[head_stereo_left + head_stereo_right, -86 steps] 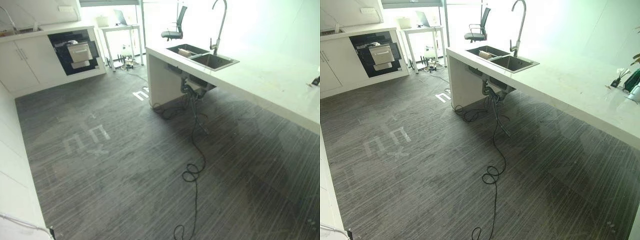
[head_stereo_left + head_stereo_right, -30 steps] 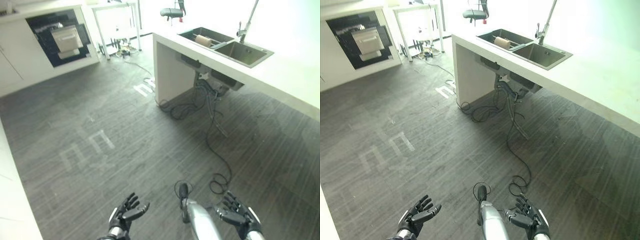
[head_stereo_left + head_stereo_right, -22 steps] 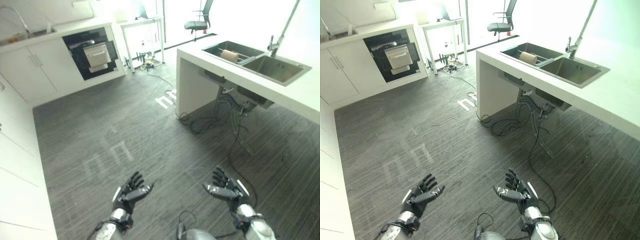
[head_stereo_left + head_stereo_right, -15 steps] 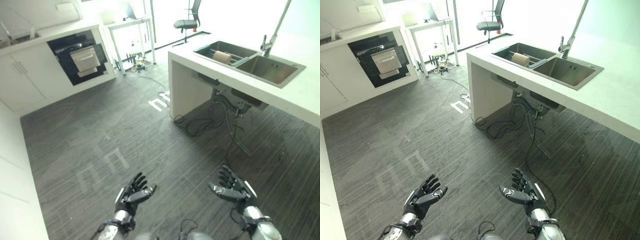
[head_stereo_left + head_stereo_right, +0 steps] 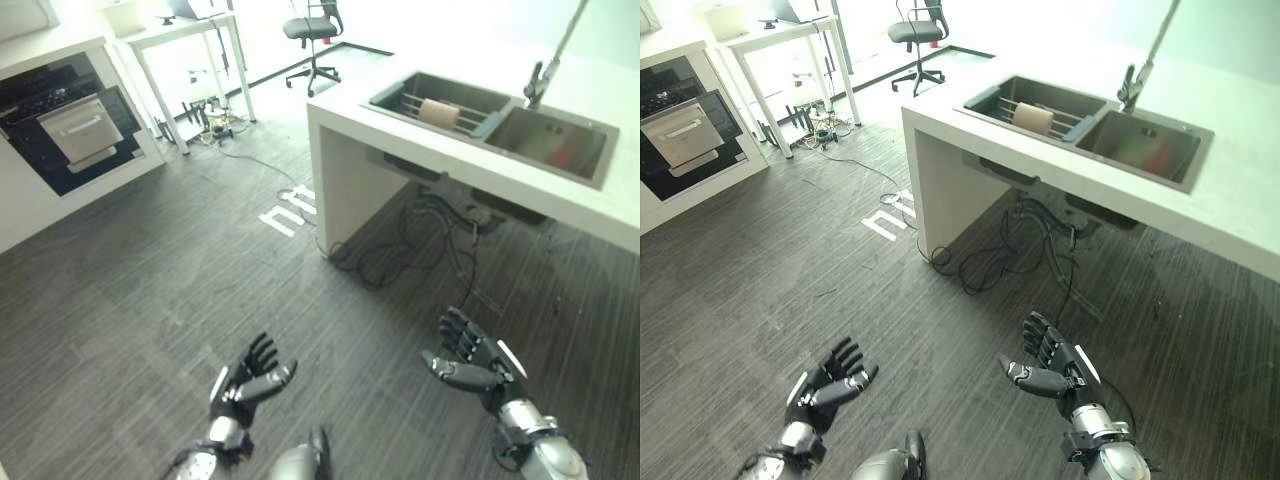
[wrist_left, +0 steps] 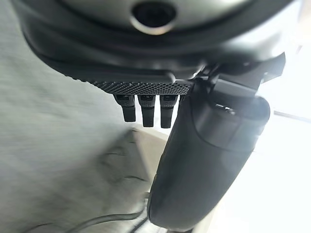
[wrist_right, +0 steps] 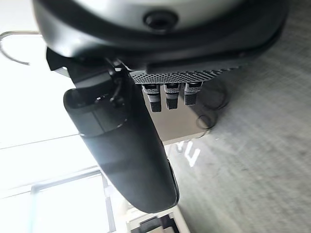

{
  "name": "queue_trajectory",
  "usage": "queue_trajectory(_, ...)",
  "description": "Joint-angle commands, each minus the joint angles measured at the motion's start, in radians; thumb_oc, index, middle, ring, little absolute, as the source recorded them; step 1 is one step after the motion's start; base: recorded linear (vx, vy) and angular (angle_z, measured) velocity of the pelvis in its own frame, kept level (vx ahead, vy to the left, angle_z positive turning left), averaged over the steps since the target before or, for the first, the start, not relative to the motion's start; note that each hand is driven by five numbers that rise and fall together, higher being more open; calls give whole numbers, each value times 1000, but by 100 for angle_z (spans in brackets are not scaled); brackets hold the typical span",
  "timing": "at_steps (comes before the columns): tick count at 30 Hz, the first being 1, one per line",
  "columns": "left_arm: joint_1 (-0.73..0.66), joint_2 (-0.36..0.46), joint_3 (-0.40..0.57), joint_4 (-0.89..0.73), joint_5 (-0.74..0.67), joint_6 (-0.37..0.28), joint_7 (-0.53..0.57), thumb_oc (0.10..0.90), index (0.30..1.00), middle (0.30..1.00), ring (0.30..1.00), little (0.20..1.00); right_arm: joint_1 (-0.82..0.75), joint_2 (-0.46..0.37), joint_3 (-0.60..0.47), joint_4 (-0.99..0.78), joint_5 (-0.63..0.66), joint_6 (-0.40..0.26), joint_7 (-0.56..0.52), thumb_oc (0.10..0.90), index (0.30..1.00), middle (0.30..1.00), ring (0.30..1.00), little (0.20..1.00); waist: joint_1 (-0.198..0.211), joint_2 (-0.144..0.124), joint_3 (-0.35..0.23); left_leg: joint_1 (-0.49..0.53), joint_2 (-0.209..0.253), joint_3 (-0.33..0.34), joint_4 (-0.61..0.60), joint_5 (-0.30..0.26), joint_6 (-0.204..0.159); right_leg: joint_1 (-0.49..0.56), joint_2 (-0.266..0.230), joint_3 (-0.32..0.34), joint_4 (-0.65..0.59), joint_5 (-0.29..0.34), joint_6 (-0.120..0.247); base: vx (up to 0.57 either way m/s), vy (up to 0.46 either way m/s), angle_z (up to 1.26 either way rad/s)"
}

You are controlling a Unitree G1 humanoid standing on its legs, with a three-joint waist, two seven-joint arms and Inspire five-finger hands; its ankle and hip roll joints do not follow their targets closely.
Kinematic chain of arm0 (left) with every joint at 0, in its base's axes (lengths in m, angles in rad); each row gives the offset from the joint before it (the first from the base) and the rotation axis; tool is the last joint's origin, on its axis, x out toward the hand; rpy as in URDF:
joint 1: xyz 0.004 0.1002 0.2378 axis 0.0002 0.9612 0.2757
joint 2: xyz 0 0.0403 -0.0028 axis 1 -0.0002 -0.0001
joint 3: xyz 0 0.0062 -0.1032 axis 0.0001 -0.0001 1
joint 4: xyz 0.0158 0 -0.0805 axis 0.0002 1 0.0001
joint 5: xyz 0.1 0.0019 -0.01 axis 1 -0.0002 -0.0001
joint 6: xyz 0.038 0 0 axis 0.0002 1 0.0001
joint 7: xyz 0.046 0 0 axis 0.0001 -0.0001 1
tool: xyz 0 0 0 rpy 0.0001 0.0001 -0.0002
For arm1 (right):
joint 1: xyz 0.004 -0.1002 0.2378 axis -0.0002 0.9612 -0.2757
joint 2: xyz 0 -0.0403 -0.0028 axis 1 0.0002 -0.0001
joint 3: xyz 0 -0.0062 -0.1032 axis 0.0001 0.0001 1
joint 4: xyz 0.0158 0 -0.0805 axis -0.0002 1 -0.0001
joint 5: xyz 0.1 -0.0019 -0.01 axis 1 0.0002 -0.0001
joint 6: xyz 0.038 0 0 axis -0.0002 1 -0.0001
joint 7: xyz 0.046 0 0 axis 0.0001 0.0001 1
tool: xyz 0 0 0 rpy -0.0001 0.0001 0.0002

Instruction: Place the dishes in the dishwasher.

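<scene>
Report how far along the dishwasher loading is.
Nothing looks loaded yet. The left robot hand and right robot hand are both open and empty above the floor. The dishwasher stands open across the room, and the sink is ahead on the right. Fetching the dishes and loading them both remain.

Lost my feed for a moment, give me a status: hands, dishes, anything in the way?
Left hand open, empty. Right hand open, empty. Sink ahead on the counter; no dishes picked up. Cables on the floor under the sink.
</scene>
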State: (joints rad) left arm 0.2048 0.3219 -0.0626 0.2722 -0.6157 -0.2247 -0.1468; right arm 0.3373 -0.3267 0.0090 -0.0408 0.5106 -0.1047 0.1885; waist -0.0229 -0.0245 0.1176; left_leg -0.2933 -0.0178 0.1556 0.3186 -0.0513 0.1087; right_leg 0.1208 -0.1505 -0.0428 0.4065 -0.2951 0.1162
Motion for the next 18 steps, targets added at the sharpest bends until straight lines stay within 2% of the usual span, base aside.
queue_trajectory(1, 33, 34, -19, -134, 45, -93, -56, 800, 900, 900, 900, 900, -59, -19, -26, -55, -21, -95, -8, 800, 900, 900, 900, 900, 18, 38, -71, 1, 42, -86, -19, -53, -74, -130, 105, -60, 62, 250, 26, 262, 212, 2)
queue_trajectory(2, 34, 36, -22, -145, 53, -96, -57, 800, 900, 900, 900, 900, -60, -12, -21, -65, -25, -92, -13, 800, 900, 900, 900, 900, 23, 51, -71, 13, 36, -99, -19, -67, -62, -168, 115, -67, 215, 289, 27, 197, 181, -3)
queue_trajectory(3, 35, 37, -23, -151, 57, -97, -54, 800, 900, 900, 900, 900, -60, -9, -19, -70, -28, -90, -16, 800, 900, 900, 900, 900, 26, 53, -70, 18, 30, -101, -19, -71, -57, -193, 109, -69, 279, 294, 25, 237, 234, 5)
queue_trajectory(4, 39, 39, -26, -176, 73, -100, -46, 800, 900, 900, 900, 900, -64, -6, -3, -83, -35, -88, -25, 800, 900, 900, 900, 900, 33, 63, -63, 35, 23, -108, -19, -84, -47, -265, 95, -84, 422, 305, 13, 222, 207, 1)
queue_trajectory(5, 36, 43, -32, -198, 81, -106, -19, 800, 900, 900, 900, 900, -80, -7, 18, -81, -42, -91, -33, 800, 900, 900, 900, 900, 37, 67, -52, 53, 23, -104, -19, -94, -41, -330, 72, -117, 446, 294, -2, 312, 184, -40)
queue_trajectory(6, 29, 52, -30, -217, 79, -100, -1, 800, 900, 900, 900, 900, -93, -12, 28, -81, -44, -88, -41, 800, 900, 900, 900, 900, 38, 58, -41, 69, 14, -96, -19, -97, -45, -342, 59, -150, 370, 260, -8, 321, 51, -72)
queue_trajectory(7, 21, 60, -16, -235, 69, -86, 3, 800, 900, 900, 900, 900, -95, -21, 23, -89, -40, -86, -38, 800, 900, 900, 900, 900, 35, 57, -39, 74, 19, -91, -19, -95, -54, -340, 69, -188, 243, 256, -10, 313, -65, -81)
queue_trajectory(9, 13, 69, -1, -250, 67, -76, -1, 800, 900, 900, 900, 900, -87, -35, 1, -103, -31, -86, -19, 800, 900, 900, 900, 900, 21, 43, -25, 102, 15, -79, -19, -110, -61, -329, 59, -231, 53, 279, -8, 348, -175, -40)
queue_trajectory(10, 16, 75, 11, -264, 76, -78, 2, 800, 900, 900, 900, 900, -76, -48, -15, -111, -11, -96, -2, 800, 900, 900, 900, 900, 1, 26, -16, 136, 11, -65, -19, -134, -68, -344, 30, -259, -106, 333, -2, 398, -240, 10)
queue_trajectory(11, 19, 75, 13, -271, 89, -84, 16, 800, 900, 900, 900, 900, -72, -54, -23, -115, 2, -104, 7, 800, 900, 900, 900, 900, -13, 14, -8, 161, 5, -54, -19, -154, -69, -392, -3, -259, -106, 348, 7, 503, -320, 6)
queue_trajectory(12, 11, 77, 13, -287, 116, -91, 53, 800, 900, 900, 900, 900, -75, -60, -36, -130, 11, -109, 15, 800, 900, 900, 900, 900, -36, 2, 1, 209, -6, -49, -19, -203, -63, -496, -59, -239, -106, 388, 29, 424, -273, -9)
queue_trajectory(14, 8, 77, 21, -308, 131, -89, 79, 800, 900, 900, 900, 900, -81, -56, -38, -145, 5, -115, 19, 800, 900, 900, 900, 900, -40, 2, 4, 236, -2, -39, -19, -231, -57, -519, -92, -254, -106, 420, 35, 368, -236, -35)
queue_trajectory(15, 6, 76, 27, -320, 142, -98, 84, 800, 900, 900, 900, 900, -86, -52, -34, -157, -7, -120, 13, 800, 900, 900, 900, 900, -41, -6, 1, 251, -7, -37, -19, -249, -58, -515, -96, -244, -106, 394, 36, 525, -389, -20)
queue_trajectory(16, 1, 78, 27, -344, 143, -107, 83, 800, 900, 900, 900, 900, -93, -62, -35, -181, -32, -125, -10, 800, 900, 900, 900, 900, -39, -20, -18, 282, -11, -34, -19, -265, -68, -479, -70, -221, -106, 356, 42, 698, -576, -42)
queue_trajectory(17, -15, 77, 29, -371, 125, -99, 72, 800, 900, 900, 900, 900, -116, -78, -37, -189, -25, -126, -30, 800, 900, 900, 900, 900, -44, -36, -54, 307, -7, -21, -19, -265, -83, -458, -58, -223, -106, 322, 34, 583, -489, -18)
queue_trajectory(18, -16, 76, 29, -375, 122, -100, 70, 800, 900, 900, 900, 900, -119, -81, -38, -190, -24, -127, -31, 800, 900, 900, 900, 900, -45, -36, -58, 312, -4, -19, -19, -266, -86, -454, -55, -223, -106, 318, 32, 386, -341, -13)
